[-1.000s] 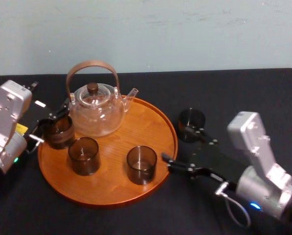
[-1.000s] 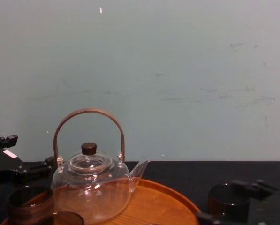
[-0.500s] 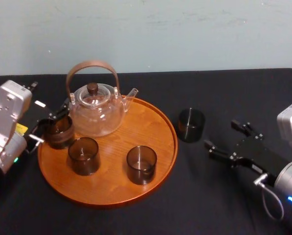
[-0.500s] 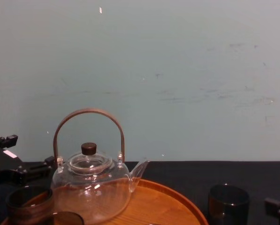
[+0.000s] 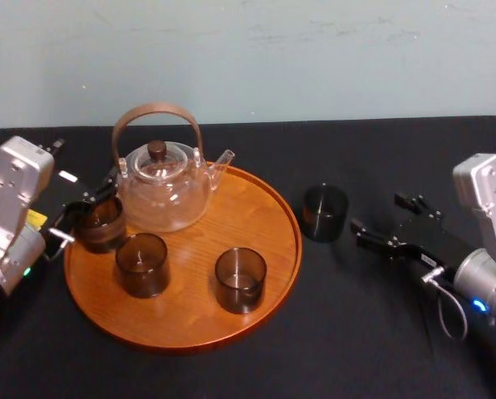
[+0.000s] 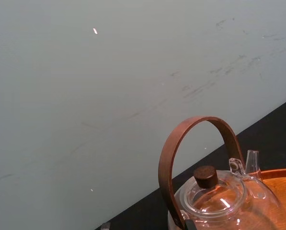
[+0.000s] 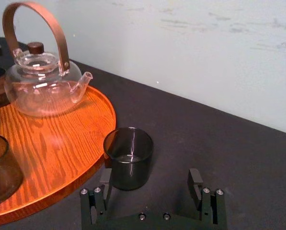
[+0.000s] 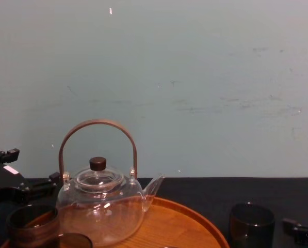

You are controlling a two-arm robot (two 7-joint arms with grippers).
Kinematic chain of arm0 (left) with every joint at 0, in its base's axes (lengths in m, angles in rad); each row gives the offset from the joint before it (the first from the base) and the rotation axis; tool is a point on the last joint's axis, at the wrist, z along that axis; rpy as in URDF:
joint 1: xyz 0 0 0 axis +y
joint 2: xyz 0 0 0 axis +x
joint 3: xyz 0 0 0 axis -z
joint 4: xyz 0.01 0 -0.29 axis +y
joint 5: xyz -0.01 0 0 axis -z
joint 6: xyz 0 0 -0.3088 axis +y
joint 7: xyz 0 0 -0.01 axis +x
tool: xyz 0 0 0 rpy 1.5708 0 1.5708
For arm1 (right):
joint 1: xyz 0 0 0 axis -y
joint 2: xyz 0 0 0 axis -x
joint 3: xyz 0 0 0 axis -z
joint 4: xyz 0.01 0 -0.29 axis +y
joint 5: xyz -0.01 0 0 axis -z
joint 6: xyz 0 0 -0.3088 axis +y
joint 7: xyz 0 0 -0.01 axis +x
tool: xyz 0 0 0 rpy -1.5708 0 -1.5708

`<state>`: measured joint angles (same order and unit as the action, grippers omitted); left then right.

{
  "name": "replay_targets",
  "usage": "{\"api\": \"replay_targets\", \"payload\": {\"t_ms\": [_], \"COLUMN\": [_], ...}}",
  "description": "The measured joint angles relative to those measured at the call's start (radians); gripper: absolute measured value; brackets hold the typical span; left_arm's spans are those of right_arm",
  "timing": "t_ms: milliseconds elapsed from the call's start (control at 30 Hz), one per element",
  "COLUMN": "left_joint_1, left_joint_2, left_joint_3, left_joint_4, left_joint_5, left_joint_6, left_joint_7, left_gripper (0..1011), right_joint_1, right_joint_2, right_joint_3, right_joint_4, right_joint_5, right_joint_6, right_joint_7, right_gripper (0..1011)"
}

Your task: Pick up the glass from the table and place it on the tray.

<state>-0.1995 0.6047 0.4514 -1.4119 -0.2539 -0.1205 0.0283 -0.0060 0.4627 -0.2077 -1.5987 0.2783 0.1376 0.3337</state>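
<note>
The glass (image 5: 325, 212) is a dark smoky tumbler standing upright on the black table (image 5: 356, 332), just right of the tray (image 5: 198, 307). My right gripper (image 5: 379, 216) sits low over the table to the right of the glass, open, with nothing between its fingers. In the right wrist view the glass (image 7: 128, 156) stands just ahead of the gripper (image 7: 151, 181), nearer one fingertip (image 7: 106, 178), and does not touch it. The chest view shows the glass (image 8: 252, 225) at the lower right. My left gripper (image 5: 85, 208) rests at the tray's left edge beside another dark glass (image 5: 102, 223).
A clear glass teapot (image 5: 164, 187) with a brown hoop handle stands at the back of the tray. Two more dark glasses (image 5: 142, 264) (image 5: 240, 279) stand on the tray's front half. A pale wall (image 5: 314, 58) runs along the table's far edge.
My right gripper has swung away from the tray's front right rim, moving right and farther back, and now faces the glass on the table. The left arm has not moved.
</note>
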Motion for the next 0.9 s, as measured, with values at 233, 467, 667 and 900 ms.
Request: {"api": "replay_targets", "payload": {"t_ms": [233,467,667,900], "left_joint_1": [0.0,0.0,0.0,0.0], "left_joint_2": [0.0,0.0,0.0,0.0], "left_joint_3": [0.0,0.0,0.0,0.0], "left_joint_4": [0.0,0.0,0.0,0.0], "left_joint_5": [0.0,0.0,0.0,0.0], "left_joint_6": [0.0,0.0,0.0,0.0], "left_joint_7": [0.0,0.0,0.0,0.0], "left_gripper": [1001,1001,1001,1001], "right_joint_1": [0.064,0.091,0.112,0.143], "right_joint_2": [-0.014,-0.019,-0.025,-0.038], "right_joint_3": [-0.04,-0.073,-0.088,-0.102], "right_joint_4": [0.056,0.075,0.095,0.129], "right_joint_5": [-0.025,-0.045,-0.057,-0.064], "right_joint_6": [0.008,0.009,0.013,0.012], "right_joint_7": [0.02,0.036,0.04,0.048], "right_gripper": [1002,1002,1002,1002]}}
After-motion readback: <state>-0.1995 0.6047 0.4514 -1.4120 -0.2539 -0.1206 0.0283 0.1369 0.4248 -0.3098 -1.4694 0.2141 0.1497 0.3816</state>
